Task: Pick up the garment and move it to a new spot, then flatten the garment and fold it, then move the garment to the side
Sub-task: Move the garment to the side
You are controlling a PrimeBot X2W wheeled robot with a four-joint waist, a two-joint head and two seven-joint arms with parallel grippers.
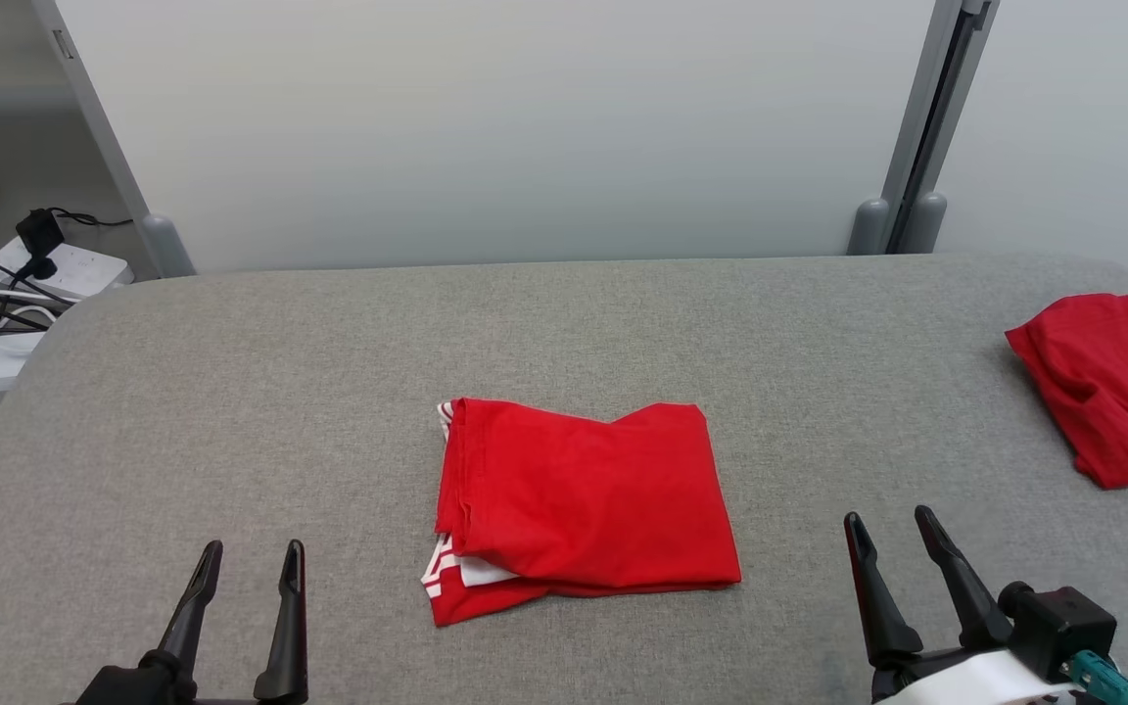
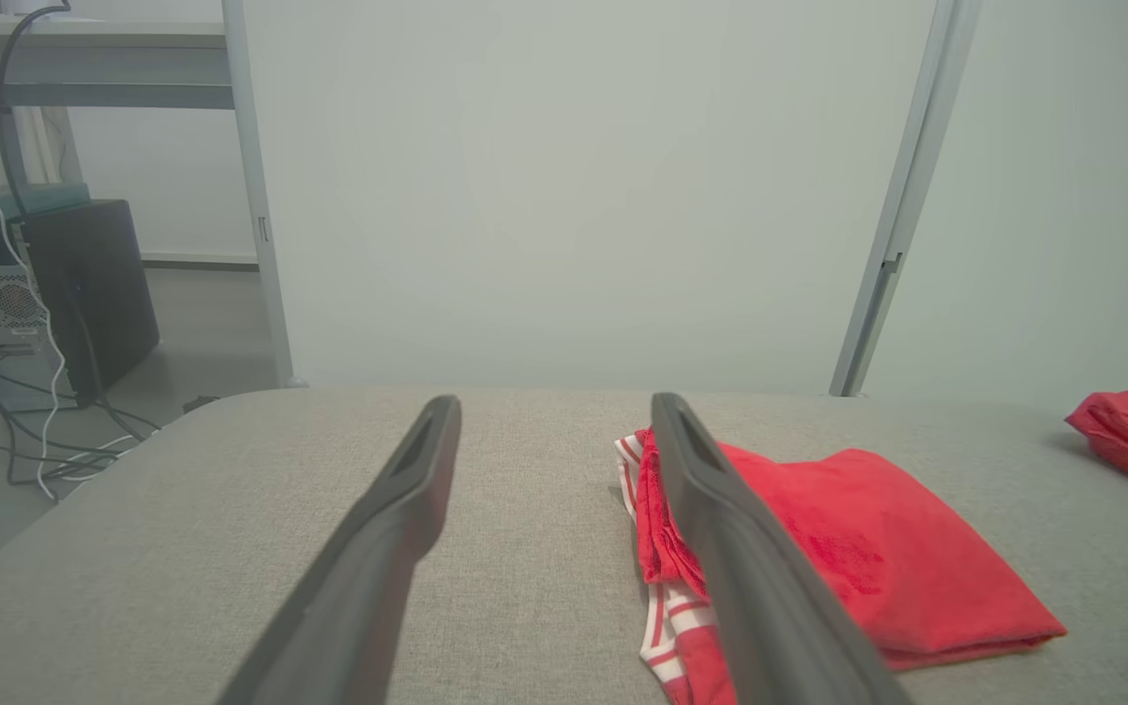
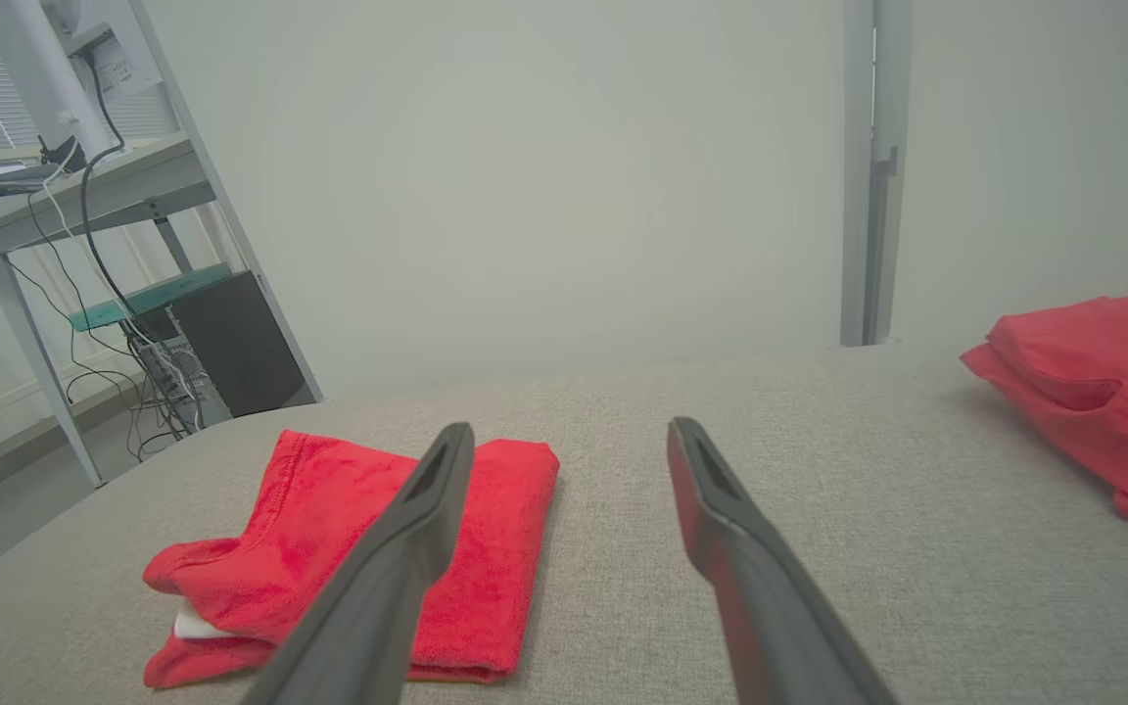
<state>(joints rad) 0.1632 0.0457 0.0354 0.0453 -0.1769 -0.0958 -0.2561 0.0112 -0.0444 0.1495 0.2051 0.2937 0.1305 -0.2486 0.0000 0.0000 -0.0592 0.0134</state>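
The folded red garment (image 1: 584, 499) lay in the middle of the grey cloth-covered desk (image 1: 329, 343), with white-striped trim showing at its left edge. The left gripper (image 1: 256, 548) and the right gripper (image 1: 886, 516) hung near either side of it, fingers spread and empty. A second red garment (image 1: 1112, 382) sat at the desk's right edge.

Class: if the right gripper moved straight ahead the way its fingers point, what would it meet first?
Probably nothing on the table: the right gripper points over bare surface between the folded garment and a second red garment. The pale wall panel beyond seems first, though depth is unclear.
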